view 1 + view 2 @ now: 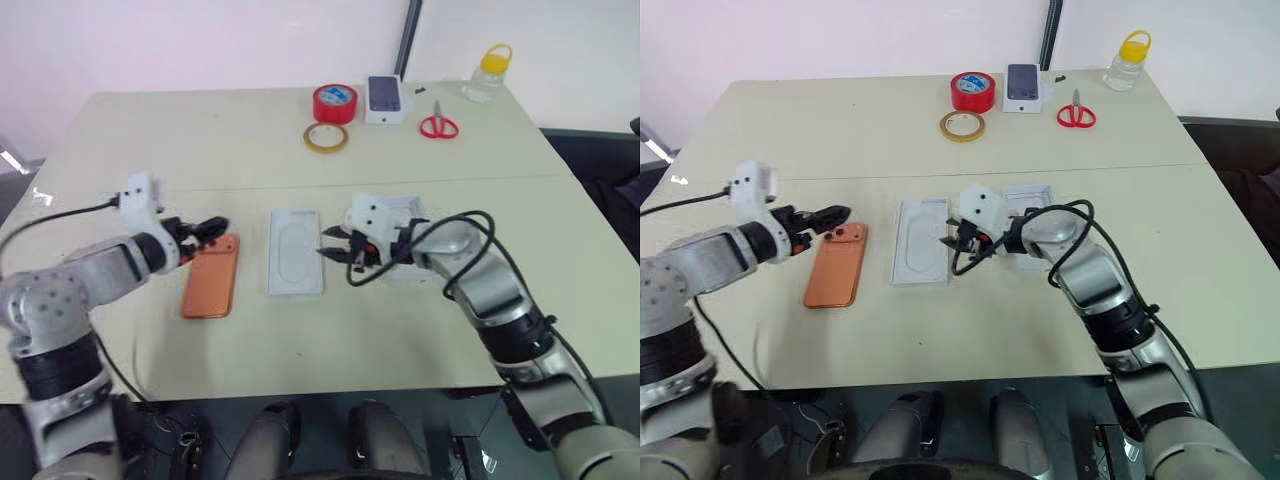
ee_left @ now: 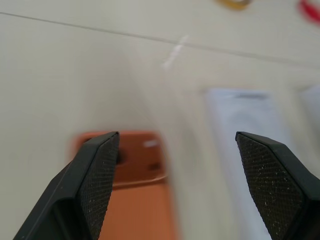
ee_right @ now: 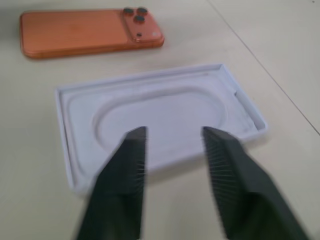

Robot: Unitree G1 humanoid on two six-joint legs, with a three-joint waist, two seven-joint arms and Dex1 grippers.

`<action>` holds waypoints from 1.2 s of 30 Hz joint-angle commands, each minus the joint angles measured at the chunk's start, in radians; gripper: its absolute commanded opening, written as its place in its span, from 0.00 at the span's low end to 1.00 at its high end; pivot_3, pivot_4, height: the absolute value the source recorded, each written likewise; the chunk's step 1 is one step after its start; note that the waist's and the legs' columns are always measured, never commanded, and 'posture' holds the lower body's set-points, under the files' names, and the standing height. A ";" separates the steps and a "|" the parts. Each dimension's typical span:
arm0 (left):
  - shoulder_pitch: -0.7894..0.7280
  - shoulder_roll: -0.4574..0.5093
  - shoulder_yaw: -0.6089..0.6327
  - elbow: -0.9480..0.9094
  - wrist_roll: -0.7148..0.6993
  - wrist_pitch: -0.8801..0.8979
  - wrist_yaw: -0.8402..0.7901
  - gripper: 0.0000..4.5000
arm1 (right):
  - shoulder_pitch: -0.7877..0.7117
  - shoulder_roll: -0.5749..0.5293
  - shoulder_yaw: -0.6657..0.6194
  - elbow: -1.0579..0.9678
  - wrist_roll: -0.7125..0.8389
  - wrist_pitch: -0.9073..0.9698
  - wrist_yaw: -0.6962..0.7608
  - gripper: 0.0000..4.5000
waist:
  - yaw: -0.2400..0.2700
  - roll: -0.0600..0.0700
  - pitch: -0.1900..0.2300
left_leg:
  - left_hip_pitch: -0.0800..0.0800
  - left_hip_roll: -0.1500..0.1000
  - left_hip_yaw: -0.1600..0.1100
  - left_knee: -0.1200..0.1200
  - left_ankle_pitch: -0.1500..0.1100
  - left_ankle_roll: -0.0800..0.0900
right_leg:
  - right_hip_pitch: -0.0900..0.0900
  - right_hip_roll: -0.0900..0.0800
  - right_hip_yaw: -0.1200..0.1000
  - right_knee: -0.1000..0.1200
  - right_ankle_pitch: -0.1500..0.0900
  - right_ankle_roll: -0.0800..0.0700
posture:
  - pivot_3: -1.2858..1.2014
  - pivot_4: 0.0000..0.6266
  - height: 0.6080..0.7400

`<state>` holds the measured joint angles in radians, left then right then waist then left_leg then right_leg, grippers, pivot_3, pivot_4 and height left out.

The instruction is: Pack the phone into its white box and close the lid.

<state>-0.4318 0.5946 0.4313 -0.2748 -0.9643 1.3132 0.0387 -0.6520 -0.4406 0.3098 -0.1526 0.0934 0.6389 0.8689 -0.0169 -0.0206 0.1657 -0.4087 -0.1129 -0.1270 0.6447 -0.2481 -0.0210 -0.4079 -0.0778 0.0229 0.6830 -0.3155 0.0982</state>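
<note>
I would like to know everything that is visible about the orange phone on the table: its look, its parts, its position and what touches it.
The phone is a flat orange-copper slab with rounded corners and a matte, metallic-looking back. It lies back up on the beige table, its long side running away from the robot. A raised camera block with three dark lenses sits at its far corner. It lies left of the flat white insert, apart from it. The left gripper hovers open at its camera end; no contact is visible.

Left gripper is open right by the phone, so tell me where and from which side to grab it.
The phone lies flat, back up, lenses at its far end. Probably best: the left gripper comes from above and closes across the two long edges near the middle; the flat back offers no hold.
</note>
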 commanded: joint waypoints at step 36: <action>0.103 -0.247 0.108 -0.002 0.060 0.301 -0.128 1.00 | -0.318 0.443 0.450 0.514 -0.349 -0.095 -0.085 0.00 | 0.000 0.004 -0.004 | 0.002 -0.001 -0.002 0.001 0.000 0.000 | -0.001 0.000 -0.002 0.000 0.000 0.000 | 0.52 0.24 1.00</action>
<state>-0.3487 0.3969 0.5810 -0.2946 -0.8617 1.5612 -0.0735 -0.9573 -0.0183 0.7630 0.3731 -0.2435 0.5651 0.7864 -0.0173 -0.0167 0.1613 -0.4064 -0.1140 -0.1289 0.6455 -0.2482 -0.0209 -0.4088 -0.0783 0.0211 0.6833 -0.3155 0.0983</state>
